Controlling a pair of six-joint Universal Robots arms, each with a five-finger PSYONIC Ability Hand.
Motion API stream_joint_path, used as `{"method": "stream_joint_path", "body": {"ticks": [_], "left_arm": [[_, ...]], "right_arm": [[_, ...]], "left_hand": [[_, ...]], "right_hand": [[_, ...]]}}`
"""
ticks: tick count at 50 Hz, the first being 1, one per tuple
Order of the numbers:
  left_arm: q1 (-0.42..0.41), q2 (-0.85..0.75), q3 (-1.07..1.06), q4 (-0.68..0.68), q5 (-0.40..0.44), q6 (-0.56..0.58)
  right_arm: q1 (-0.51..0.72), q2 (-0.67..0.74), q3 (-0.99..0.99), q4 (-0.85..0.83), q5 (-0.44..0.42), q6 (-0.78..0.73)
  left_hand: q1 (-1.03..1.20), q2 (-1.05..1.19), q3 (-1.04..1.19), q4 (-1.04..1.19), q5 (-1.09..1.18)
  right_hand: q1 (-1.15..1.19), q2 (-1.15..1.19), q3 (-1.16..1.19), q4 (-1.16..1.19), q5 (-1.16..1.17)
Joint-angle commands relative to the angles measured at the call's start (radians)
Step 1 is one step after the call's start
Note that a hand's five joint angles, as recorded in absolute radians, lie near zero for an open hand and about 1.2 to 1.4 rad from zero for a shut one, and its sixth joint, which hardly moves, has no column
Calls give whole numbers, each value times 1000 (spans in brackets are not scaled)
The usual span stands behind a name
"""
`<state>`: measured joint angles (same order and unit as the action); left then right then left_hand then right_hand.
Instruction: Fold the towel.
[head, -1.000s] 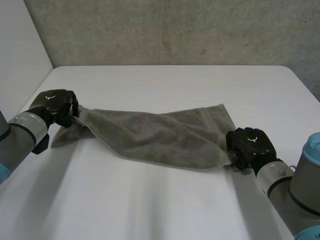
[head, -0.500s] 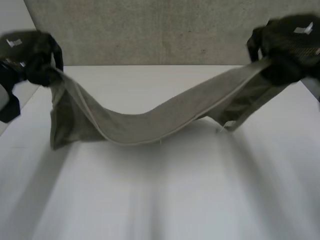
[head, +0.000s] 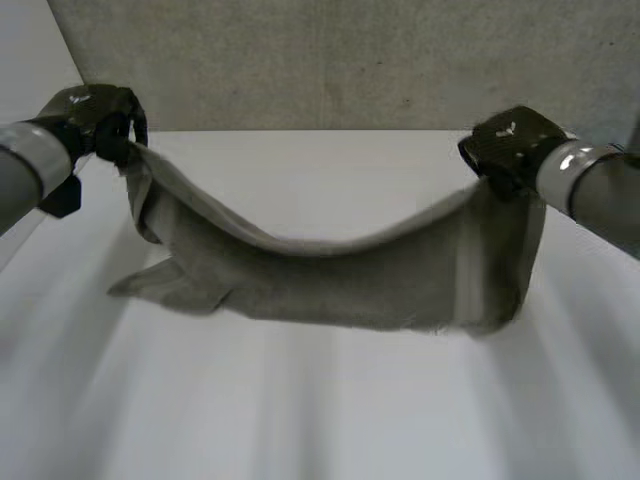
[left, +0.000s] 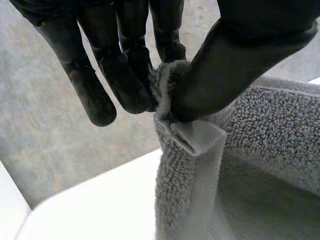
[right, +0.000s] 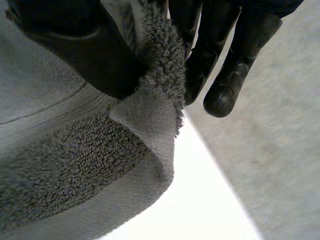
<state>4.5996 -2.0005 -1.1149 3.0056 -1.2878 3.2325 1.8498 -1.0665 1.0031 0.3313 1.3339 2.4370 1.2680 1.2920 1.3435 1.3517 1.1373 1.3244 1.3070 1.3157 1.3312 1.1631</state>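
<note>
On the left side of the white table (head: 330, 420), the left hand (head: 95, 110) is matte black with a small white mark on its back. A pale band rings the wrist of the grey, tube-shaped left arm (head: 18, 180). On the table's right side, the right hand (head: 512, 148) is also black with a white mark, joined by a shiny silver ring to the grey right arm (head: 605, 205). Up close, the fingers (left: 95, 102) are thick, smooth and round-tipped, the thumb (left: 225, 70) broader.
</note>
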Motion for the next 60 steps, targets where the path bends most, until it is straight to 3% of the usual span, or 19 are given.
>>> {"method": "stream_joint_path", "body": {"ticks": [1, 3, 6, 12, 17, 25, 34, 39, 41, 44, 46, 52, 56, 58, 60], "left_arm": [[-80, -147, 435, 7, -87, 24], [-100, -150, 629, 27, -113, 18], [-111, -138, 730, 76, -123, -5], [-116, -100, 672, 128, -127, -74], [-103, -83, 448, 161, -116, -100], [-94, -84, -67, 335, -73, -79], [-68, -29, -333, 392, 16, 30], [-22, 118, -430, 391, 53, 69], [24, 263, -479, 384, 97, 66], [48, 322, -499, 384, 128, 64], [84, 383, -529, 391, 192, 61], [82, 348, -539, 392, 234, 61], [55, 144, -488, 395, 229, 84], [35, 80, -448, 394, 222, 98], [4, -28, -363, 389, 171, 136]], "right_arm": [[55, 34, -190, -264, 120, 7], [63, -6, -285, -377, 158, 29], [60, -59, -310, -460, 163, 92], [42, -79, -247, -475, 146, 154], [16, -79, -66, -474, 105, 152], [6, -33, 270, -471, 64, 149], [-60, -66, 445, -449, 36, 149], [-127, -211, 473, -373, 4, 160], [-196, -346, 470, -281, -44, 165], [-240, -403, 457, -223, -117, 163], [-254, -403, 444, -201, -140, 163], [-250, -313, 396, -158, -164, 152], [-241, -219, 344, -155, -148, 137], [-212, -108, 284, -156, -128, 110], [-189, -60, 252, -161, -116, 94]], "left_hand": [[128, 104, 53, 45, 84], [128, 104, 53, 45, 84], [128, 104, 53, 45, 84], [128, 104, 53, 45, 84], [128, 104, 53, 45, 84], [128, 104, 53, 45, 84], [128, 104, 53, 45, 84], [128, 104, 53, 45, 84], [128, 104, 53, 45, 84], [128, 104, 53, 45, 84], [128, 104, 53, 45, 84], [128, 104, 53, 45, 84], [128, 104, 53, 45, 84], [128, 104, 53, 45, 84], [128, 104, 53, 45, 84]], "right_hand": [[72, 89, 81, 65, 59], [72, 89, 81, 65, 59], [72, 89, 81, 65, 59], [72, 89, 81, 65, 59], [72, 89, 81, 65, 59], [72, 89, 81, 65, 59], [72, 89, 81, 65, 59], [72, 89, 81, 65, 59], [72, 89, 81, 65, 59], [72, 89, 81, 65, 59], [72, 89, 81, 65, 59], [72, 89, 81, 65, 59], [72, 89, 81, 65, 59], [72, 89, 81, 65, 59], [72, 89, 81, 65, 59]]}}
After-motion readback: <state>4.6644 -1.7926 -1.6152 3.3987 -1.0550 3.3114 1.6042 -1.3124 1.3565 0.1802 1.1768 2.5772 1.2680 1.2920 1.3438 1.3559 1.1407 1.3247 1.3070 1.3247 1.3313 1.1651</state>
